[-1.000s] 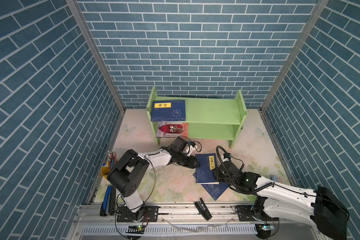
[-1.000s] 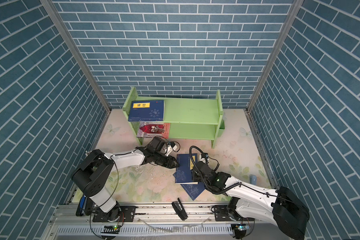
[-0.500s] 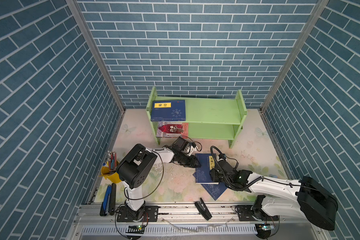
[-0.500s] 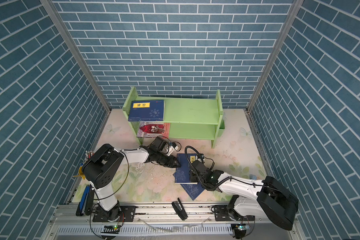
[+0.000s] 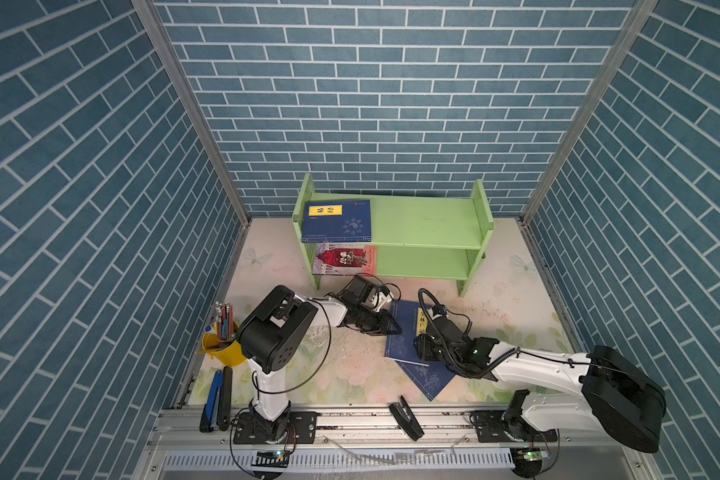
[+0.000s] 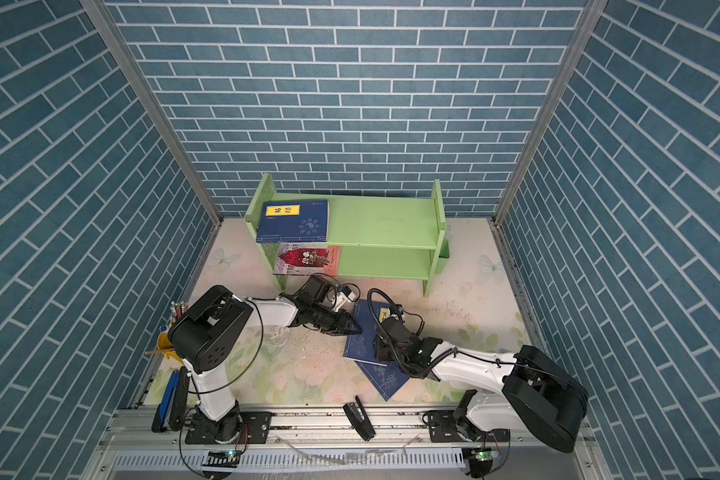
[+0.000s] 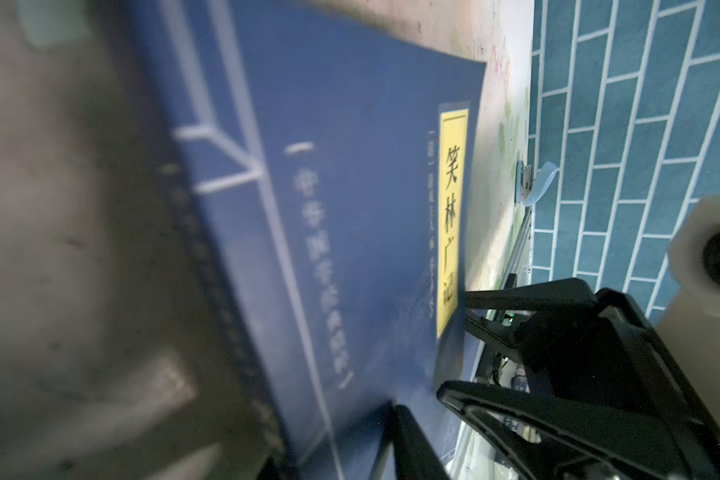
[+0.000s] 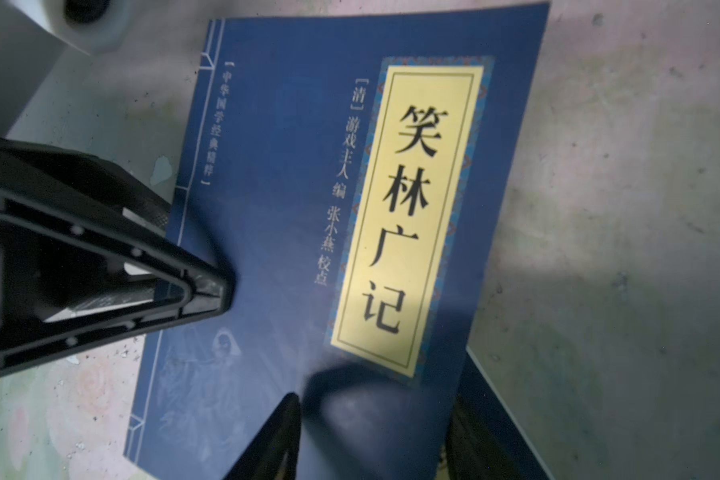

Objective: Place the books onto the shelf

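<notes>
A dark blue book (image 5: 406, 322) (image 8: 292, 232) with a yellow title label lies on the table, overlapping a second blue book (image 5: 431, 380). My left gripper (image 5: 395, 329) (image 7: 337, 449) is at its spine edge. One finger rests on the cover and the other sits low by the table, and I cannot see whether they clamp. My right gripper (image 5: 420, 351) (image 8: 371, 449) points down over the same cover, open, with its fingers apart. The green shelf (image 5: 425, 224) stands behind. A blue book (image 5: 336, 222) lies flat on its top tier and a red book (image 5: 346, 259) on the lower tier.
A yellow cup of pens (image 5: 221, 345) and a blue-and-black tool (image 5: 216, 399) sit at the left wall. A black clip (image 5: 406, 417) lies on the front rail. Brick-pattern walls close in the back and both sides.
My right gripper has slid leftward across the blue book's cover. The left arm's shoulder has turned while its gripper stays at the book's spine edge.
</notes>
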Tool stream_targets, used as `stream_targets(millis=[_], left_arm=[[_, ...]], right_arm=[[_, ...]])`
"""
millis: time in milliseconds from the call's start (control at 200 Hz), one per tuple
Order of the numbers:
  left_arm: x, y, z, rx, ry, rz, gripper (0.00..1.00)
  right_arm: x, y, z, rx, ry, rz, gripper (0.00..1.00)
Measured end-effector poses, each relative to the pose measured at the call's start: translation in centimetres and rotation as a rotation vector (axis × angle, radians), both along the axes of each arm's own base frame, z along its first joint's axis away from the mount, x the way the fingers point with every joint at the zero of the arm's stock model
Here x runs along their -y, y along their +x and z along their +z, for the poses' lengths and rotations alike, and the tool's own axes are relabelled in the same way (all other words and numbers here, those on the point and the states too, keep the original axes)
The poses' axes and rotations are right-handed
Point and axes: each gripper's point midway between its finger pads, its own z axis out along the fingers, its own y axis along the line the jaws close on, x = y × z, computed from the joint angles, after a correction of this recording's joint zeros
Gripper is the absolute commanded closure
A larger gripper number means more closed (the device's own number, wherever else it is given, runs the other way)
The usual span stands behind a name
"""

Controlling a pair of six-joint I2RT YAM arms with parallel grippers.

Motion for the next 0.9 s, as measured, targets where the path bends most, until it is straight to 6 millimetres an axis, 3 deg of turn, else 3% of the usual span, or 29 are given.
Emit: stream_targets(millis=[215, 370, 500, 710, 900], left_arm=[[0.4, -0.3, 2.2, -0.002, -0.04, 0.001, 1.0], [0.2, -0.7, 2.9, -0.023, -0.039, 0.004, 1.0], [0.1, -1.1, 3.6, -0.04, -0.042, 0.006, 1.0], [-0.1, -2.0, 6.3, -0.005, -0.098, -0.014, 1.0], [0.6, -4.5, 9.8, 0.055, -0.175, -0.101, 1.0]], right_arm=[[0.5, 0.1, 1.4, 0.027, 0.03, -0.016, 0.34], [2.2, 0.5, 4.6, 0.11, 0.067, -0.079, 0.33], [4.9, 0.6, 7.5, 0.179, 0.072, -0.157, 0.33], [8.5, 0.3, 12.4, 0.265, 0.08, -0.238, 0.34], [10.7, 0.0, 15.4, 0.309, 0.069, -0.282, 0.34]])
